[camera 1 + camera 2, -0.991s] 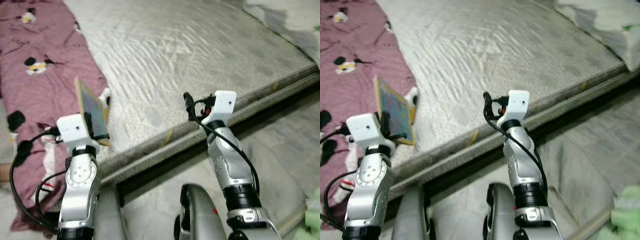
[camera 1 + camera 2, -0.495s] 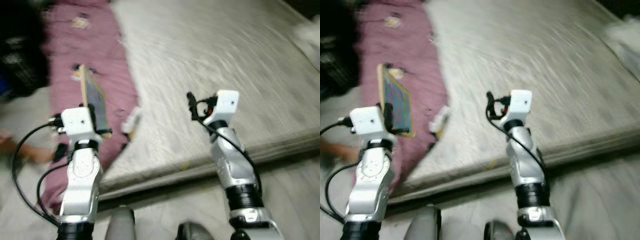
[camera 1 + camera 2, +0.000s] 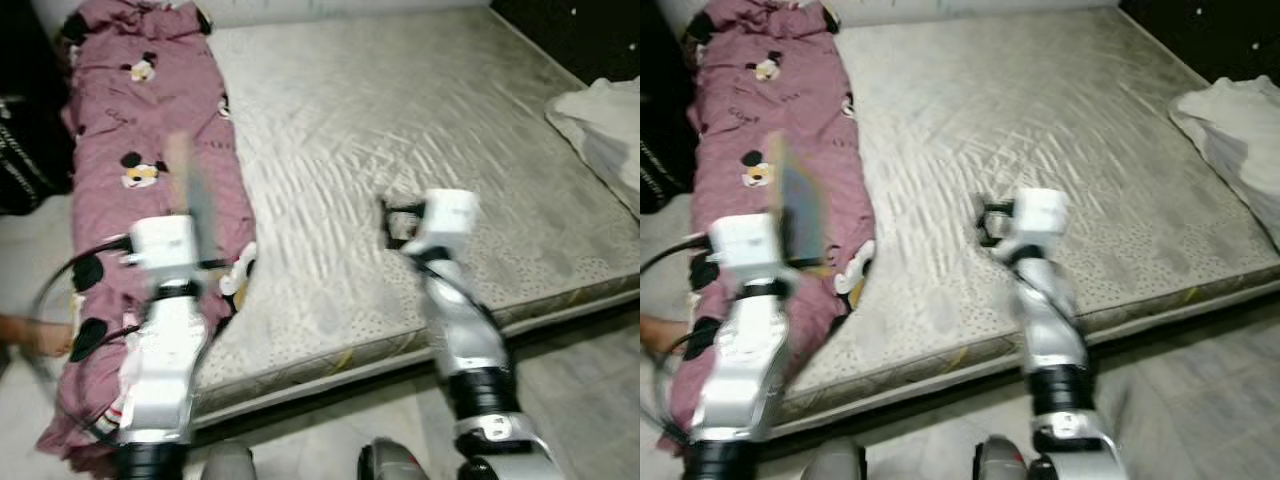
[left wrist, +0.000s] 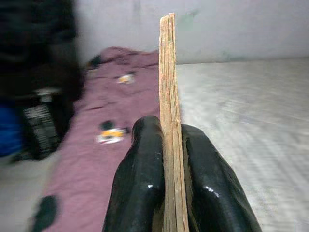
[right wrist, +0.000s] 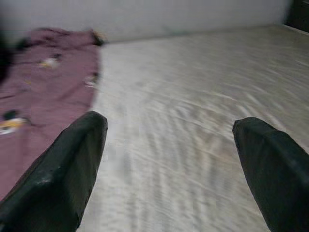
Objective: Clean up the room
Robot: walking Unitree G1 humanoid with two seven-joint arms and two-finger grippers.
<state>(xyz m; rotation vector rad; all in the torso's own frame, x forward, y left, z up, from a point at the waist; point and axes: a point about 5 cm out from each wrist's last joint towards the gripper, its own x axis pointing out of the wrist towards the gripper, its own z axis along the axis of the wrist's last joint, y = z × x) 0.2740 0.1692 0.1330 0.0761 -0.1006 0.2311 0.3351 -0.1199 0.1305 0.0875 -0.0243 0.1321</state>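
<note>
My left gripper is shut on a thin book with a tan edge and a colourful cover, held upright and edge-on between its black fingers. In the head views the book is blurred and stands over the middle of a purple blanket printed with cartoon mice. The blanket lies along the left side of a grey mattress. My right gripper is open and holds nothing. It is raised over the mattress's near edge.
A crumpled white cloth lies on the mattress's right side. Dark objects stand on the floor at the left. What looks like a person's hand is low at the left edge. Grey floor runs along the mattress's front.
The camera has swung left and tilted up, so the whole mattress and blanket are now in view. The left gripper still holds the book upright; the right stays open.
</note>
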